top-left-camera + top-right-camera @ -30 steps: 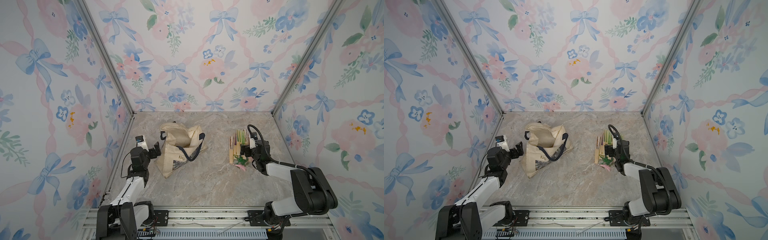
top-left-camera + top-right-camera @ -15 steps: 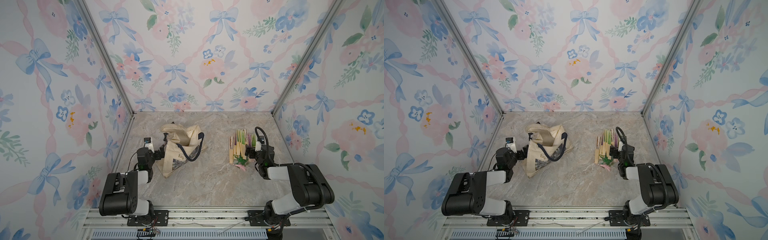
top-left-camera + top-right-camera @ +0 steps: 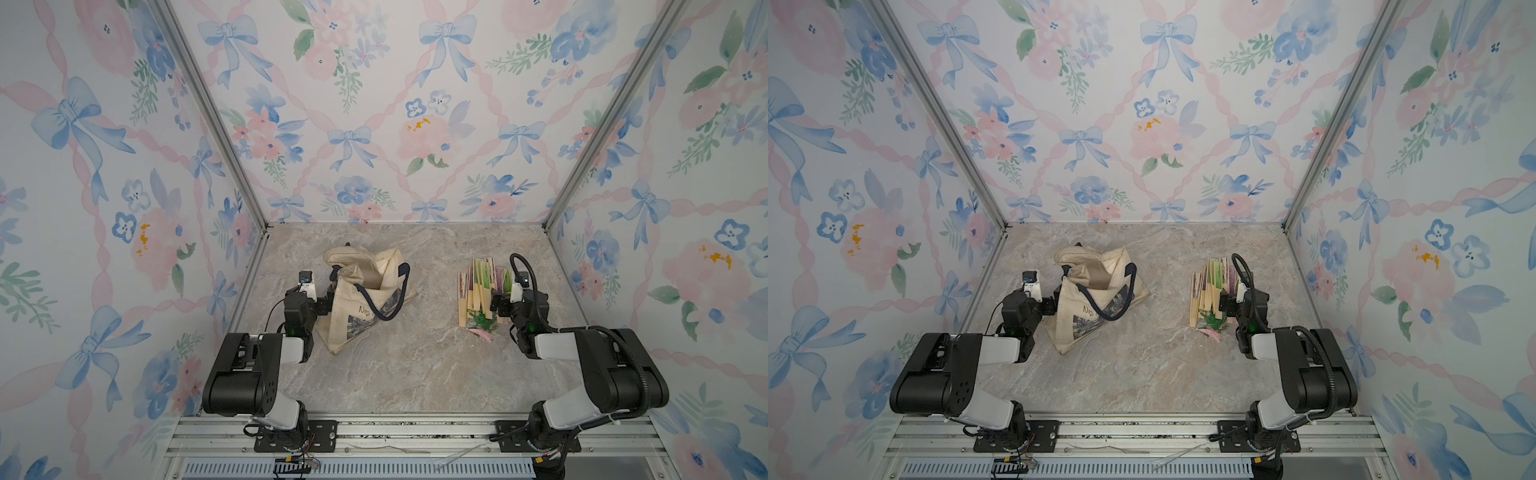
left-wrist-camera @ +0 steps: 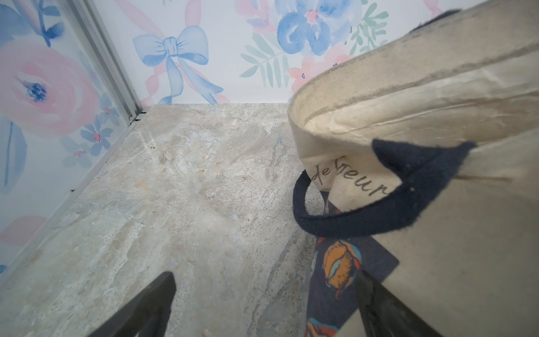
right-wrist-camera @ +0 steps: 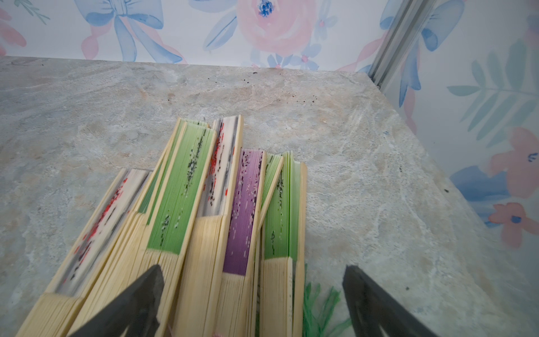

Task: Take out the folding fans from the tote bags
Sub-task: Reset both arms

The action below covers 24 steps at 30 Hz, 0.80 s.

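The cream canvas tote bag [image 3: 365,299] [image 3: 1096,299] slumps on the marble floor left of centre, its mouth open and its navy handle draped over the printed side. My left gripper [image 3: 323,302] [image 3: 1051,305] is open, low against the bag's left side. In the left wrist view the bag [image 4: 437,233] touches one finger, and its printed edge shows between the jaws of the gripper [image 4: 264,280]. Several closed folding fans [image 3: 482,286] [image 3: 1212,286] lie side by side on the right. My right gripper [image 3: 496,305] [image 5: 252,271] hangs open over the handle ends of the fans [image 5: 180,198].
Green tassels [image 5: 320,303] and a pink tassel [image 3: 482,334] trail from the fans toward the front. Floral walls close in the left, back and right. A metal rail [image 3: 415,428] runs along the front edge. Both arms sit folded low near the front corners.
The left arm has come down. The left gripper has slid right against the bag's side, and the right gripper has drawn slightly right. Both stayed open.
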Tool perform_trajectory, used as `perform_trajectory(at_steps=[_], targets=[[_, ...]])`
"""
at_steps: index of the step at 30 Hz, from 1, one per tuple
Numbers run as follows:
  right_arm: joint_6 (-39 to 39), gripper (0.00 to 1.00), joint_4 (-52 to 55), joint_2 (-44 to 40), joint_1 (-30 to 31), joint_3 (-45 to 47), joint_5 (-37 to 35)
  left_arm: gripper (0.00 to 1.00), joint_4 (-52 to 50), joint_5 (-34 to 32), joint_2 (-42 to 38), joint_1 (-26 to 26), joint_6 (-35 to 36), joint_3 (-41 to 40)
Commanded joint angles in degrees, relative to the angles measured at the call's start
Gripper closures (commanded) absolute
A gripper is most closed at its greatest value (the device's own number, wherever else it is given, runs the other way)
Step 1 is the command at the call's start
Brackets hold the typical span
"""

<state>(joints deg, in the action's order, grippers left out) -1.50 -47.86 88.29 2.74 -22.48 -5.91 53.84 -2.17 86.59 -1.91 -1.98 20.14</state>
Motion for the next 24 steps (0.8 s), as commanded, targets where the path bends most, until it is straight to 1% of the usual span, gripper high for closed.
perform_trajectory(at_steps=[1,24], targets=[[0.7,0.04,-2.0,-0.2,0.4,-0.4,-0.6,0.02,0.6,-2.5,0.3,-0.6,1.6,-0.2],[0.7,0.03,-2.0,-0.2,0.4,-0.4,-0.6,0.02,0.7,-3.2,0.4,-1.0,1.8,0.0]])
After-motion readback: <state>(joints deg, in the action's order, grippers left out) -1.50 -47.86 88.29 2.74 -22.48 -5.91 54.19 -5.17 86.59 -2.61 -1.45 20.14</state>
